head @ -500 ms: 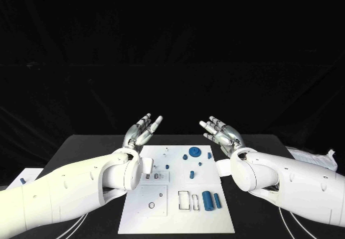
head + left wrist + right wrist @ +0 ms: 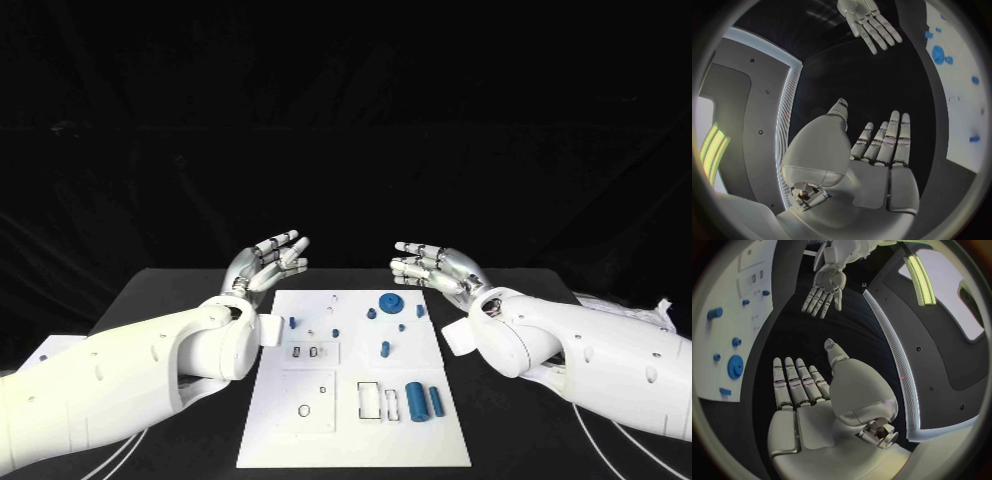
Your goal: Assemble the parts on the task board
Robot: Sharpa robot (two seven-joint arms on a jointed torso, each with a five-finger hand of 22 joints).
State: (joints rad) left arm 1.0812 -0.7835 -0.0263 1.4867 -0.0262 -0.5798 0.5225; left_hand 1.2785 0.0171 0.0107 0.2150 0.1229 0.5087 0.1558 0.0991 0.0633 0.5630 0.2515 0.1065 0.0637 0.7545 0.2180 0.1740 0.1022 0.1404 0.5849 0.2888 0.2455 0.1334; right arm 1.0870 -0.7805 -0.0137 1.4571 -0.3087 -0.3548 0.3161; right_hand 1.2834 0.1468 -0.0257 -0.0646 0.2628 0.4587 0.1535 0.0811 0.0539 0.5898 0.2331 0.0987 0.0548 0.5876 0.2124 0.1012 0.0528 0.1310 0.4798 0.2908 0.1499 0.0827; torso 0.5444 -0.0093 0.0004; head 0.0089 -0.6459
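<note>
Both of my silver many-fingered hands have stayed at about the same height since the earlier frame; my left hand [image 2: 267, 262] and my right hand [image 2: 428, 266] hover past the far end of the white rectangular task board [image 2: 355, 440], fingers spread, holding nothing. Small blue plastic parts [image 2: 418, 401] lie loose on the board. I judge assembly barely begun, nearly all placements remaining.

Glossy white, rounded arm shells end in a silver left robot hand [image 2: 265, 264] and right robot hand [image 2: 430, 266] with jointed metallic fingers.
</note>
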